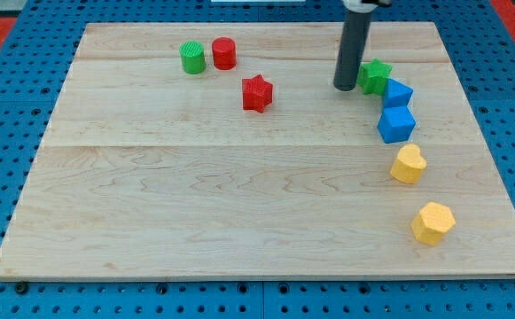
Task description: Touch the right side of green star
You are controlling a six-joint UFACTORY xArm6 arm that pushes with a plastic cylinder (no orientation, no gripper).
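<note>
The green star [377, 74] lies on the wooden board [239, 204] at the view's upper right. My tip [345, 87] is just to the view's left of the star, touching or almost touching its left side. The rod rises straight up from there to the view's top edge. A blue block [399, 92] presses against the star's lower right side.
A blue cube [396, 124] sits below the first blue block. A yellow heart-like block [408, 164] and a yellow hexagon [433, 222] follow below. A red star [257, 93] lies mid-board. A green cylinder [192, 58] and a red cylinder [223, 53] stand at the upper left.
</note>
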